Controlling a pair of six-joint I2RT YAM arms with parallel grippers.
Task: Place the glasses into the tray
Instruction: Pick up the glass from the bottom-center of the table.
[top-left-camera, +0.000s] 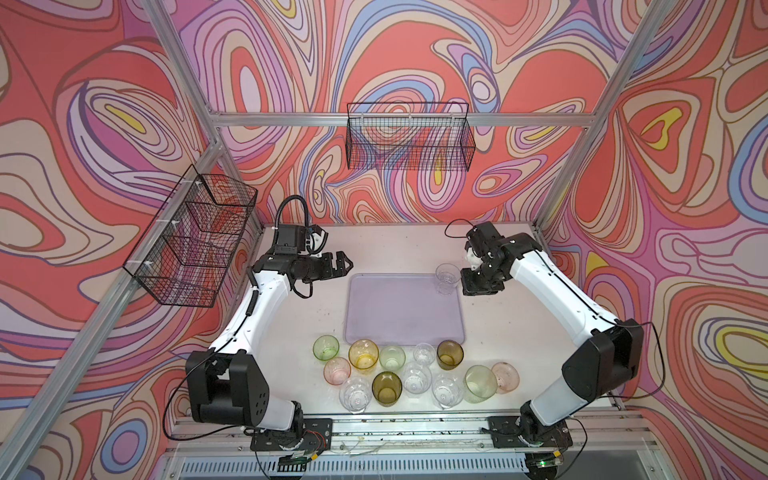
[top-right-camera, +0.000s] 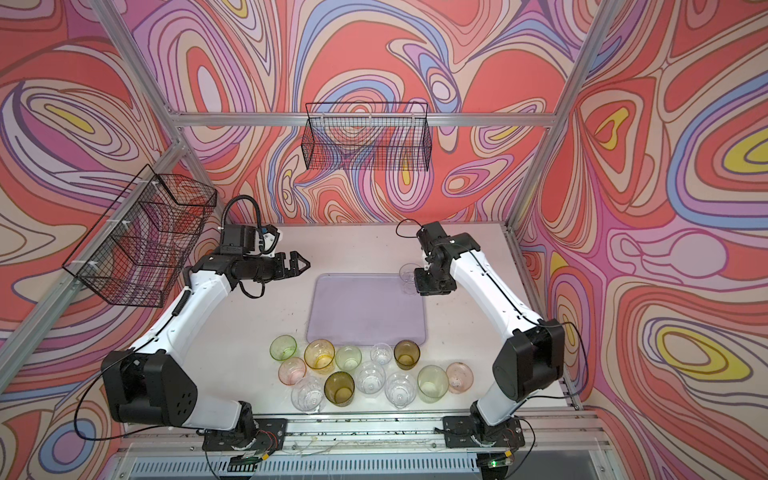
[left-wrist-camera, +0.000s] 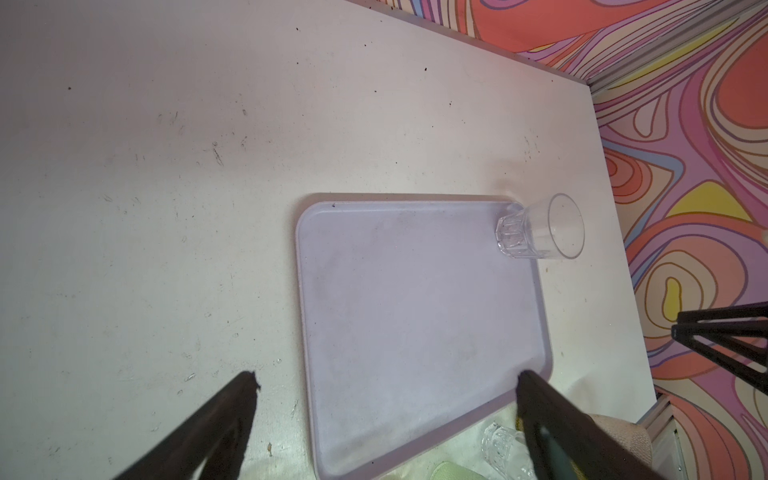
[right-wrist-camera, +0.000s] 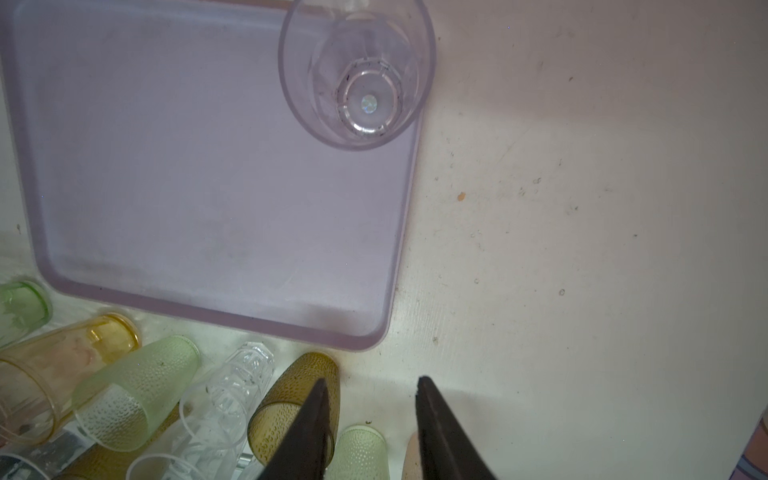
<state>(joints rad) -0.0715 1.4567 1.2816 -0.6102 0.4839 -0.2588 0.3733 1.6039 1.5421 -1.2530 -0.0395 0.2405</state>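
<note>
While one clear glass (top-left-camera: 446, 279) stands upright in the far right corner of the tray (top-left-camera: 403, 316), the right claw (right-wrist-camera: 370, 380) is held beside it, parted and empty, and the left claw (top-left-camera: 347, 266) is spread wide. Twelve glasses (top-left-camera: 416, 377) are crowded on the bench (top-left-camera: 395, 249) along the tray's near edge: four clear, three green, two olive, two pink, one amber; two wire baskets (top-left-camera: 409, 137) are hung on the walls.

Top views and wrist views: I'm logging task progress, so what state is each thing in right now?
Clear faceted glass: upright, in the tray's far right corner, not gripped.
Pale lavender plastic tray: flat on the table, holding that one glass.
Twelve other coloured and clear glasses: upright on the table, outside the tray.
Left gripper: open, empty.
Right gripper: open, empty, near the clear glass.
Black wire baskets: hung up, nothing visible inside.
</note>
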